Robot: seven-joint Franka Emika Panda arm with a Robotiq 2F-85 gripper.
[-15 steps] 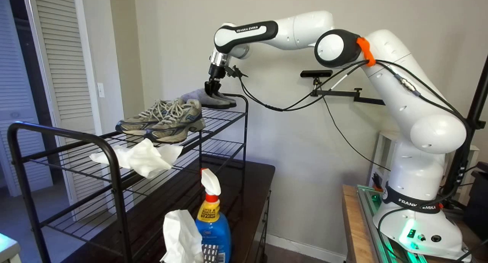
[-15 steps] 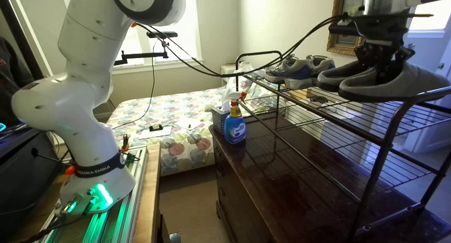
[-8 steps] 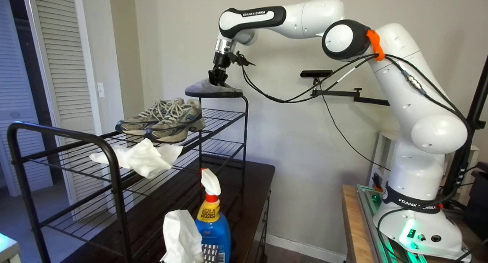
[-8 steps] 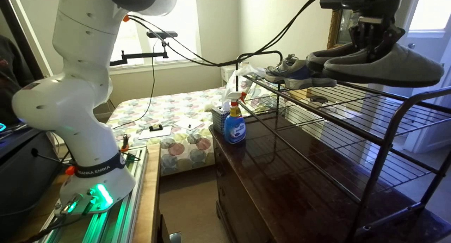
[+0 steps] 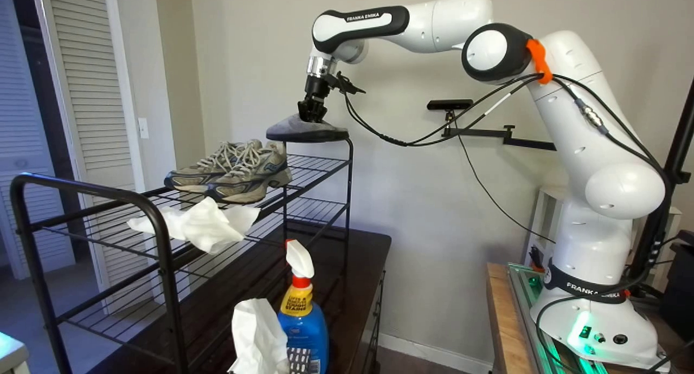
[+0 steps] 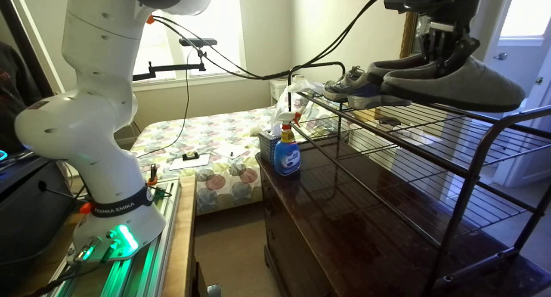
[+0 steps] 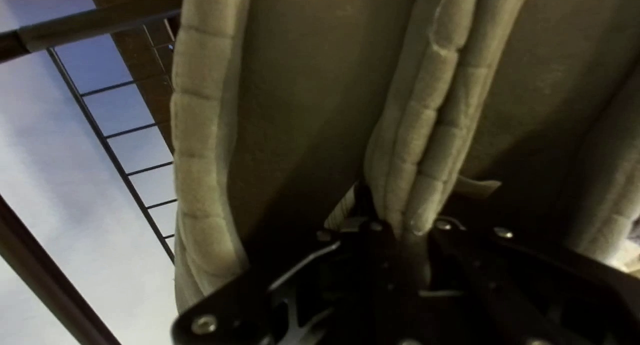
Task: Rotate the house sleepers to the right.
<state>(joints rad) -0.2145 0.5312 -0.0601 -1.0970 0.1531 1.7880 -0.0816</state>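
Observation:
The house sleepers are a pair of grey slip-on slippers with dark soles. In both exterior views (image 5: 295, 130) (image 6: 469, 90) they hang together above the top shelf of the black wire rack (image 5: 320, 187). The far slipper (image 6: 383, 69) is partly hidden behind the near one. My gripper (image 5: 312, 116) comes down from above into the slippers' openings. In the wrist view the gripper (image 7: 407, 232) is shut on the two padded inner rims (image 7: 440, 120) where the slippers meet. The outer rim (image 7: 200, 135) of a slipper lies to the left. The fingertips are mostly dark.
Laced sneakers (image 5: 233, 171) stand on the top shelf close to the slippers. White tissue (image 5: 200, 222) lies on the rack's near end. The raised end rail (image 6: 495, 133) is beside the slippers. A blue spray bottle (image 6: 287, 153) and tissue box (image 6: 269, 146) stand on the dresser (image 6: 344, 211).
The gripper has lifted the slippers off the shelf. They turned so they show side-on in an exterior view. In the last half second they sank slightly and shifted a little.

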